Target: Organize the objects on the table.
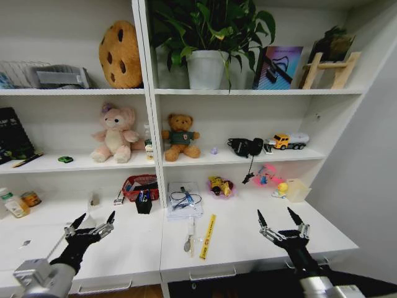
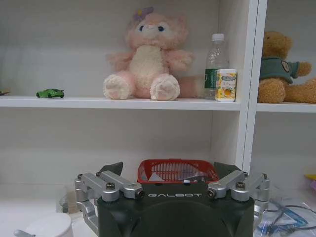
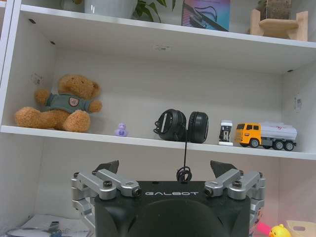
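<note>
Both hands hover well above the front of the white counter (image 1: 248,233), fingers spread wide and holding nothing. The left hand (image 1: 94,221) hangs over the left stretch; ahead of it and a little to its right sit the red basket (image 1: 139,184) and a black pen cup (image 1: 144,202). The green car (image 2: 50,93) rests on the shelf well above and beyond that hand, left of the pink bear (image 2: 146,54). The right hand (image 1: 280,221) is over the right stretch, with a yellow ruler (image 1: 208,236) lying on the counter to its left.
</note>
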Tool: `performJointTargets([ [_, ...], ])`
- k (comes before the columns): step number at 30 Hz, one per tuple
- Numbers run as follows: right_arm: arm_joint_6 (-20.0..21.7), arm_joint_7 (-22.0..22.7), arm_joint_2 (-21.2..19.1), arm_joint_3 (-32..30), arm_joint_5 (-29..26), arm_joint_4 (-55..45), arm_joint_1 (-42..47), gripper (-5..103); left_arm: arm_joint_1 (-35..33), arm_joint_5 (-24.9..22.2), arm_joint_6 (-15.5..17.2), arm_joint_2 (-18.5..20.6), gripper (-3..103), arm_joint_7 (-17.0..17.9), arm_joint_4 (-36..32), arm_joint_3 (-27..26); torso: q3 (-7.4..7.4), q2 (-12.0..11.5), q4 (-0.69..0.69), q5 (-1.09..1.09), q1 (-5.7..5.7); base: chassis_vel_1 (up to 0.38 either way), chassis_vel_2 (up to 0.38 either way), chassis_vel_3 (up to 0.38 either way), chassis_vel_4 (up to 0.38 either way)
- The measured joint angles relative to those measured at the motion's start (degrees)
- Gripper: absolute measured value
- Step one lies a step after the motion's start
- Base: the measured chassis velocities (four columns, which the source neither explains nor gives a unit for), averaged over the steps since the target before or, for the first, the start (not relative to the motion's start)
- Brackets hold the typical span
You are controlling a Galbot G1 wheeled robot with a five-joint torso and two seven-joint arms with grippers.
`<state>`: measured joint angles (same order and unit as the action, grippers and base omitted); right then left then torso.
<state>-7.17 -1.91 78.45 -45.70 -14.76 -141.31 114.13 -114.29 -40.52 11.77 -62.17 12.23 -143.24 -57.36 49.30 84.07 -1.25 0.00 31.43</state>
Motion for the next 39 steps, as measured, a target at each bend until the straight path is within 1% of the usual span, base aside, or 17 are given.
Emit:
performJointTargets([
  [6, 0.58, 0.78, -0.04, 0.03, 0.34, 0.62, -0.45, 100, 0.00, 0.00, 0.00, 0.00, 100, 0.00, 0.00, 0.00, 0.00, 0.00, 0.00, 0.00, 0.00, 0.000, 0.000, 0.000, 0.000],
  [39, 0.68, 0.80, -0.10, -0.03, 0.33, 0.77, -0.53, 100, 0.00, 0.00, 0.00, 0.00, 100, 0.00, 0.00, 0.00, 0.00, 0.00, 0.00, 0.00, 0.00, 0.000, 0.000, 0.000, 0.000],
])
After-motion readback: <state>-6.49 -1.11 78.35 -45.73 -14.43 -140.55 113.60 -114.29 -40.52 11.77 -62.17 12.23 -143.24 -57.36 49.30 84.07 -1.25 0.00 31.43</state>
